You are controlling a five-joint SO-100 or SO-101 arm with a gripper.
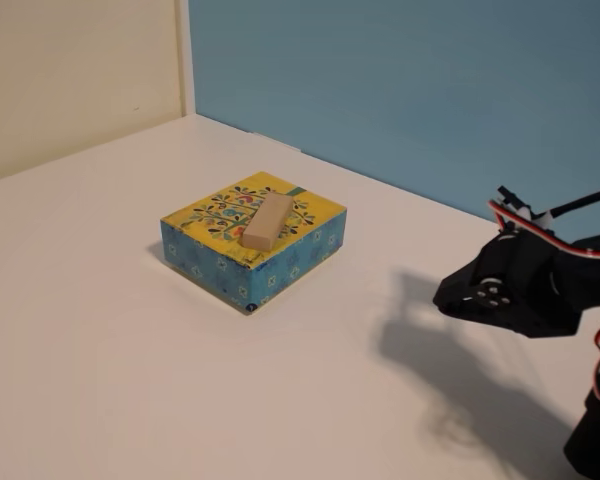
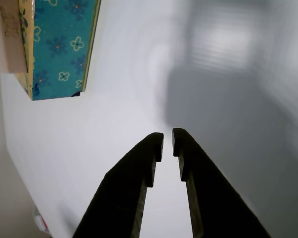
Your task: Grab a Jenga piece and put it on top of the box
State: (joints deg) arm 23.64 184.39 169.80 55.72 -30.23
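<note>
Block (image 1: pixel 267 222) lies flat on box (image 1: pixel 253 240). Gripper (image 2: pixel 167 141) nearly closed, empty, well apart. Wrist view crops box at the corner.

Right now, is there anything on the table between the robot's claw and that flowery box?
No. In the fixed view, only bare white table and the arm's shadow separate the gripper from the box.

On the white table (image 1: pixel 100 330), the box (image 1: pixel 252 240) stands alone near the far corner, the Jenga piece (image 1: pixel 267 222) lying flat across its lid. Open tabletop surrounds it on every side in the fixed view. The gripper (image 2: pixel 167 140), fingertips almost together with nothing between them, hangs well to the right, bare surface between it and the box.
</note>
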